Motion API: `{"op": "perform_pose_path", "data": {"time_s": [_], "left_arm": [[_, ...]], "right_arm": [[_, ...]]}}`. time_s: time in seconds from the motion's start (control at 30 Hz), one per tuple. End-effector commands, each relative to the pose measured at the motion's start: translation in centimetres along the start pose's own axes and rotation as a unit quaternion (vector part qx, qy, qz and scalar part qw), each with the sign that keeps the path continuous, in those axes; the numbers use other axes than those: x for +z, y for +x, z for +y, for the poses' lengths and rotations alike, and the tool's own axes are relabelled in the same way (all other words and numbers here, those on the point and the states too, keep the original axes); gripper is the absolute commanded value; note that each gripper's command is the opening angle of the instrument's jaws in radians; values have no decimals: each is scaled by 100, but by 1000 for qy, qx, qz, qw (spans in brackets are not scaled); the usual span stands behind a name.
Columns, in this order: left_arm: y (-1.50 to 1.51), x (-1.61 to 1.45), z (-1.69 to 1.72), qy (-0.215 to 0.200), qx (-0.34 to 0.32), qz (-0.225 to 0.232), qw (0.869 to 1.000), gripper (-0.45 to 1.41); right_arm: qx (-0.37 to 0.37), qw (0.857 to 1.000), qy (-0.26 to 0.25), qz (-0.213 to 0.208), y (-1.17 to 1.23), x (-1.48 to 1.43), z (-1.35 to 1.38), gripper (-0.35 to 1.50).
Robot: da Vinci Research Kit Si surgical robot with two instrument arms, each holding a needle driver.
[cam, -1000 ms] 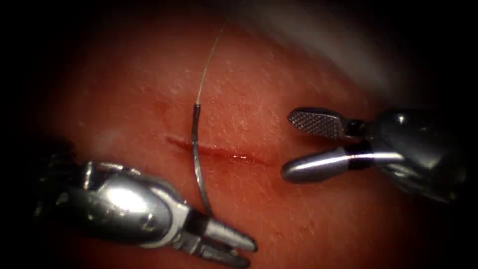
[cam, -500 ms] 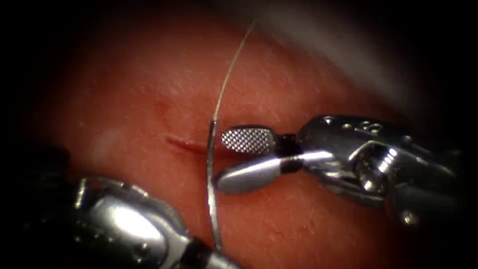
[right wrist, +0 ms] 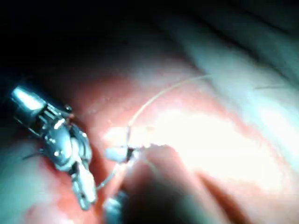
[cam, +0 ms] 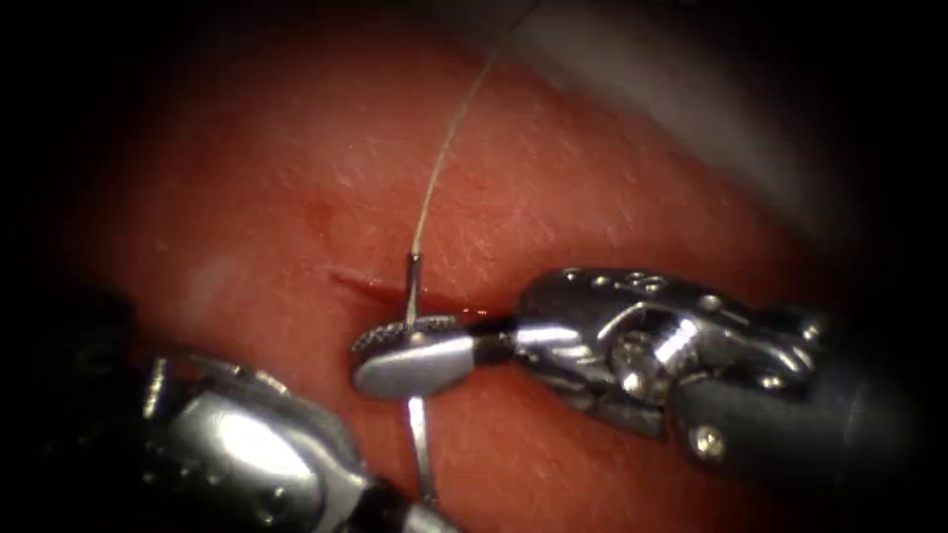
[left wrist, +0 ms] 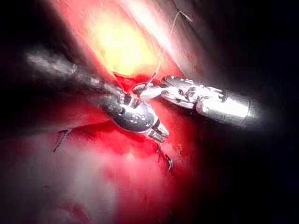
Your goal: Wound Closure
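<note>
The curved steel needle (cam: 415, 395) stands nearly upright over the thin red cut (cam: 346, 281) in the reddish-pink tissue (cam: 247, 178), held clear of the surface and not in the tissue, with both tools on it. At far left, in the endoscope view, we see the left arm's rounded, polished steel tool (cam: 415, 513) at the near edge. It grips the needle at its lower, near end. The grip itself lies at the frame border, so we read these jaws as closed on the needle from the way the needle rises out of them. Moving right, the needle's shaft climbs from that grip across the cut line. Its swaged, dark upper end (cam: 413, 271) carries the pale, fine thread (cam: 444, 148). The thread runs up and away, leaning slightly right, toward the pale band at the tissue's far edge. Further right, the right arm's steel tool with textured jaw faces (cam: 400, 347) comes in from the right. Its jaws are closed across the needle near its upper end, just below the swage, directly over the cut. In the left wrist view we see the two tools (left wrist: 140, 93) meeting at the cut. In the right wrist view the thread (right wrist: 159, 98) arcs away from the grip.
</note>
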Motion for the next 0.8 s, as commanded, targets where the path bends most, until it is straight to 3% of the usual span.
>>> {"op": "perform_pose_path", "data": {"time_s": [0.03,0.1,0.17,0.2,0.27,0.47,0.63,0.77,0.8], "left_arm": [[-6,5,0,2,-1,-1,1000,-35],[-6,4,0,8,-1,-4,1000,-35],[-7,0,-2,35,-29,-17,999,37],[-6,-5,-6,54,-61,-23,996,56],[-3,-15,-8,75,-106,-23,991,70],[-9,-31,-7,122,-138,-38,982,78],[-9,-45,0,143,-159,-40,976,78],[-6,-71,4,177,-250,-30,952,75],[-8,-74,3,187,-257,-32,948,72]], "right_arm": [[-3,1000,4,0,2,4,3,-35],[-2,1000,8,2,5,1,4,-35],[-1,1000,7,7,10,-3,5,-35],[0,1000,-2,18,15,-7,8,-35],[-14,999,-13,30,21,-12,13,-35],[-109,992,-45,41,33,-16,27,-35],[-231,966,-84,80,52,-24,33,-35],[-327,935,-95,102,87,-30,18,-35],[-328,934,-96,104,92,-29,16,-35]]}}
